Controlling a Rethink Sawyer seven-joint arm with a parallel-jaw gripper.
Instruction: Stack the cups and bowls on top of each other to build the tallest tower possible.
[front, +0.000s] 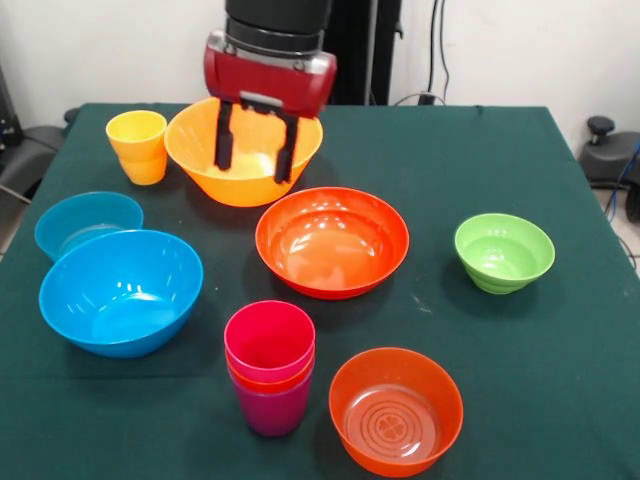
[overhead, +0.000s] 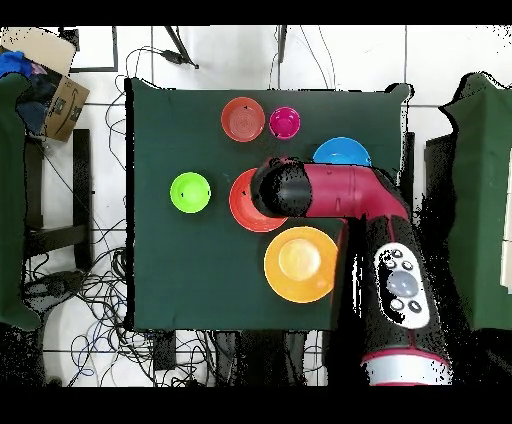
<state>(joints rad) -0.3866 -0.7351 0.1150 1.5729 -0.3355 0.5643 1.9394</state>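
Observation:
My gripper (front: 253, 170) hangs open and holds nothing, seen against the large orange-yellow bowl (front: 243, 190) (overhead: 300, 263). In the overhead view the arm's head (overhead: 281, 190) hides the gripper and covers part of the wide red-orange bowl (front: 332, 240) (overhead: 240, 207). A yellow cup (front: 138, 146) stands alone at the far left. The tower (front: 270, 365) (overhead: 284, 122) is a purple cup holding an orange-red and a crimson one. Also on the table are a large blue bowl (front: 120, 290) (overhead: 342, 152), a small blue bowl (front: 88, 220), a green bowl (front: 504, 251) (overhead: 190, 192) and a translucent orange bowl (front: 396, 410) (overhead: 243, 119).
Everything stands on a dark green cloth table (front: 560, 380) (overhead: 160, 270). A cardboard box (overhead: 55, 85) and loose cables (overhead: 90, 290) lie off the table in the overhead view. Bare cloth lies around the green bowl.

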